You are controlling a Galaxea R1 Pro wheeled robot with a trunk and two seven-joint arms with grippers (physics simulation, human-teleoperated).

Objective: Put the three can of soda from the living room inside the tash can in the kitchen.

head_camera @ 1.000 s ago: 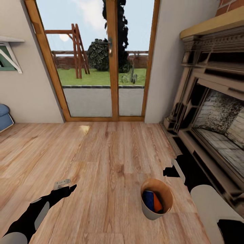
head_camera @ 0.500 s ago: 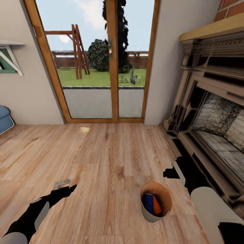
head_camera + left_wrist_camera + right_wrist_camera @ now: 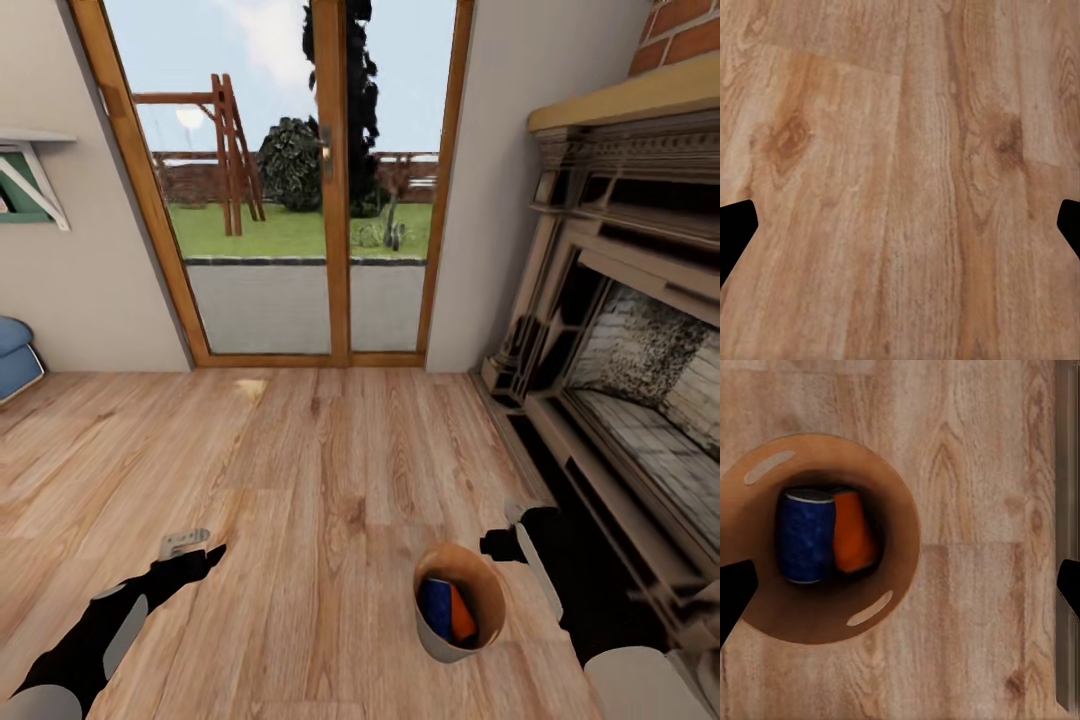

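— Wood floor (image 3: 320, 470) runs all across the living room. What stands around it?

— Far off are glass doors (image 3: 290, 180) in a wood frame, with grass and a swing frame outside. On the right is a big fireplace (image 3: 620, 330) with bricks above it. At the far left a bit of blue sofa (image 3: 15, 355) peeks in, and a small shelf (image 3: 30, 165) hangs on the wall above it.

— Where is the bin?

— The bin (image 3: 432, 625) stands on the floor, near and a little to the right, close to the fireplace step. It is upright and its brown inside shows.

— How many cans are in it?

— I count two. One blue can (image 3: 805, 536) and one orange can (image 3: 853, 531) lie side by side at the bottom, touching.

— Where are the claws?

— The right gripper (image 3: 512, 535) hangs just beside the bin's far right rim, above the floor. Its wrist view looks straight down into the bin, and its two dark tips sit wide apart at the edges, holding nothing. The left gripper (image 3: 190, 548) is well apart from the bin, on the near left, over bare floor. Its tips are wide apart too, with nothing between them.

— Is anything in the way?

— The fireplace step is close on the right.
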